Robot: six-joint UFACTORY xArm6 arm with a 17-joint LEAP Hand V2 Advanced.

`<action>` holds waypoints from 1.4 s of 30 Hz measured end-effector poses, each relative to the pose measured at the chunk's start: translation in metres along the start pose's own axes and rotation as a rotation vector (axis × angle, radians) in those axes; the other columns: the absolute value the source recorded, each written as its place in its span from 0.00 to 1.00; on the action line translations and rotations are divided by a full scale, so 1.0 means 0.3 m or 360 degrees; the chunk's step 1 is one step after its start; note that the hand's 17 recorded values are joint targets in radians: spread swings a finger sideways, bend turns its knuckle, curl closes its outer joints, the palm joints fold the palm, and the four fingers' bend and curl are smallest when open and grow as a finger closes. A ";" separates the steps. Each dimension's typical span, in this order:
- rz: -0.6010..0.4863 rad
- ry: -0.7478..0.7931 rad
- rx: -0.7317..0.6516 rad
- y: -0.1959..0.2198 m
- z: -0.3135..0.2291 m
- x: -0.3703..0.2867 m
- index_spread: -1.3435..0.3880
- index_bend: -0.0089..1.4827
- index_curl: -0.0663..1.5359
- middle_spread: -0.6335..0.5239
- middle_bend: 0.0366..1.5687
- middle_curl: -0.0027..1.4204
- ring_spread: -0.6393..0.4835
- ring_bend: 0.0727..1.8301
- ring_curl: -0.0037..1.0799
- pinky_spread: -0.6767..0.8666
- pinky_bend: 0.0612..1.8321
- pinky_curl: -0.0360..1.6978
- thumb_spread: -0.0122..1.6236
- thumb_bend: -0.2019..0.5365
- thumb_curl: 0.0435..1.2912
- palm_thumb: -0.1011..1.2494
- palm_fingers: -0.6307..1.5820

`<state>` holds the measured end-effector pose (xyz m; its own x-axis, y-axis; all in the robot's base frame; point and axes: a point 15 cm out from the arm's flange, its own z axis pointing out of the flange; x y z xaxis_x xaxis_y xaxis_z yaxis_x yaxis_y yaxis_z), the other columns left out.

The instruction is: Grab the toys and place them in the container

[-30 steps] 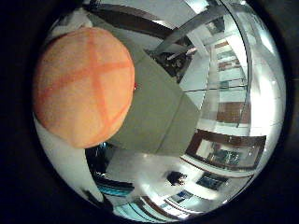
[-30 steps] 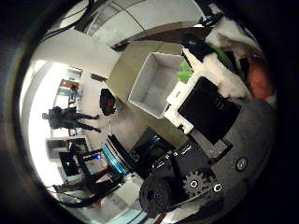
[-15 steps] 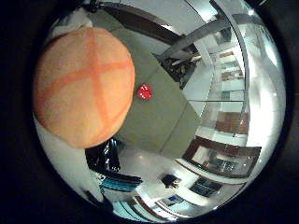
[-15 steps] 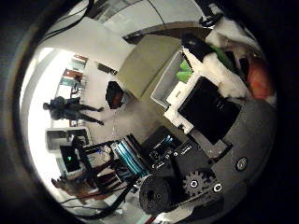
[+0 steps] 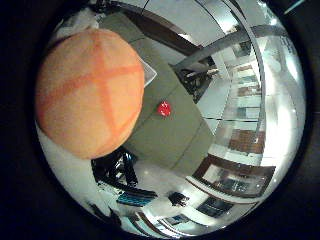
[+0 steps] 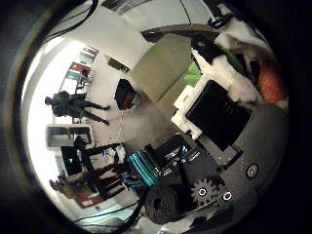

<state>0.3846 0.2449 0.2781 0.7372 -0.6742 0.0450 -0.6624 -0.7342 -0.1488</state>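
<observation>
One soft orange ball (image 5: pixel 90 92), round and fuzzy like plush, with a darker orange cross over its face, fills much of the little finger side palm view, so it sits right against the palm. The hand (image 6: pixel 219 117) shows in the thumb side view as white and black blocky parts with a small black gear; white padded fingers (image 6: pixel 229 73) bend in beside an orange patch that may be the same ball, but the pictures do not show clearly whether the fingers wrap it, so I cannot tell if the hand is open or closed on it.

Past the ball lies the olive-green surface (image 5: pixel 170 135), flat and matte, with straight edges. On it, well apart from the ball, rests a small red toy (image 5: pixel 163 109), its shape too small to make out. A pale corner of a container (image 5: pixel 148 75) peeks out from behind the ball on the same surface. In the thumb side view, something bright green (image 6: pixel 194 73) sits at the surface's edge just beside the fingers; what it is cannot be told
</observation>
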 end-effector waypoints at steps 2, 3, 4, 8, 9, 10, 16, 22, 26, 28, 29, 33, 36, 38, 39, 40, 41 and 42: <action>-0.0003 -0.0007 -0.0017 -0.008 0.019 -0.011 0.68 0.84 0.47 0.48 0.88 0.46 0.37 0.70 0.76 0.31 0.72 0.52 0.62 0.25 0.52 0.84 0.81; -0.0005 -0.0008 -0.0013 -0.017 0.016 -0.018 0.68 0.84 0.47 0.48 0.88 0.46 0.37 0.70 0.76 0.31 0.72 0.52 0.62 0.25 0.52 0.84 0.81; -0.0008 -0.0011 -0.0017 -0.024 0.021 -0.029 0.68 0.84 0.47 0.48 0.88 0.46 0.37 0.70 0.76 0.31 0.72 0.52 0.62 0.25 0.52 0.84 0.81; -0.0025 -0.0016 -0.0018 -0.051 0.031 -0.053 0.68 0.84 0.47 0.48 0.88 0.46 0.37 0.70 0.76 0.31 0.73 0.52 0.62 0.25 0.52 0.84 0.81; -0.0031 -0.0016 -0.0016 -0.060 0.030 -0.059 0.68 0.84 0.47 0.48 0.88 0.46 0.37 0.70 0.76 0.31 0.73 0.52 0.62 0.25 0.52 0.84 0.81; -0.0036 -0.0017 -0.0016 -0.069 0.033 -0.063 0.68 0.84 0.47 0.48 0.88 0.46 0.37 0.70 0.76 0.31 0.73 0.52 0.62 0.25 0.53 0.84 0.81; -0.0051 -0.0022 -0.0004 -0.133 0.036 -0.098 0.68 0.84 0.47 0.48 0.88 0.46 0.37 0.70 0.76 0.31 0.73 0.53 0.62 0.25 0.53 0.84 0.81; -0.0054 -0.0022 0.0012 -0.148 0.039 -0.117 0.68 0.84 0.47 0.48 0.88 0.46 0.37 0.70 0.76 0.31 0.73 0.53 0.63 0.24 0.52 0.80 0.81; -0.0048 -0.0016 0.0037 -0.160 0.034 -0.110 0.67 0.79 0.47 0.47 0.86 0.45 0.37 0.69 0.74 0.30 0.71 0.51 0.64 0.23 0.49 0.72 0.79; -0.0055 -0.0013 0.0040 -0.161 0.034 -0.109 0.65 0.71 0.45 0.46 0.83 0.44 0.37 0.68 0.71 0.28 0.69 0.48 0.64 0.22 0.46 0.68 0.78; -0.0058 -0.0014 0.0038 -0.158 0.033 -0.106 0.65 0.66 0.44 0.45 0.81 0.43 0.37 0.67 0.69 0.27 0.68 0.47 0.64 0.22 0.45 0.67 0.75; -0.0048 -0.0010 0.0030 -0.148 0.034 -0.081 0.61 0.50 0.43 0.41 0.72 0.42 0.36 0.65 0.64 0.22 0.66 0.44 0.65 0.23 0.40 0.63 0.68; -0.0053 -0.0005 0.0021 -0.139 0.039 -0.063 0.56 0.40 0.41 0.39 0.65 0.41 0.36 0.63 0.61 0.19 0.62 0.43 0.67 0.24 0.36 0.61 0.57; -0.0072 -0.0004 0.0018 -0.132 0.040 -0.057 0.54 0.39 0.41 0.38 0.62 0.40 0.38 0.59 0.60 0.23 0.55 0.42 0.67 0.23 0.34 0.59 0.45; -0.0084 -0.0003 0.0020 -0.130 0.037 -0.055 0.54 0.39 0.40 0.38 0.60 0.40 0.38 0.58 0.58 0.26 0.52 0.41 0.67 0.24 0.33 0.58 0.43; -0.0090 -0.0003 0.0023 -0.130 0.036 -0.054 0.53 0.39 0.39 0.39 0.57 0.38 0.39 0.54 0.55 0.31 0.50 0.40 0.67 0.23 0.32 0.57 0.39; -0.0100 -0.0003 0.0021 -0.129 0.036 -0.052 0.53 0.38 0.38 0.40 0.52 0.37 0.41 0.51 0.52 0.39 0.48 0.39 0.67 0.23 0.30 0.56 0.35; -0.0110 -0.0002 0.0021 -0.128 0.036 -0.052 0.53 0.38 0.38 0.41 0.50 0.36 0.42 0.49 0.51 0.42 0.48 0.39 0.67 0.24 0.30 0.56 0.34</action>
<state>0.4001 0.2846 0.2726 0.7814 -0.6217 0.0541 -0.6080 -0.7779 -0.1585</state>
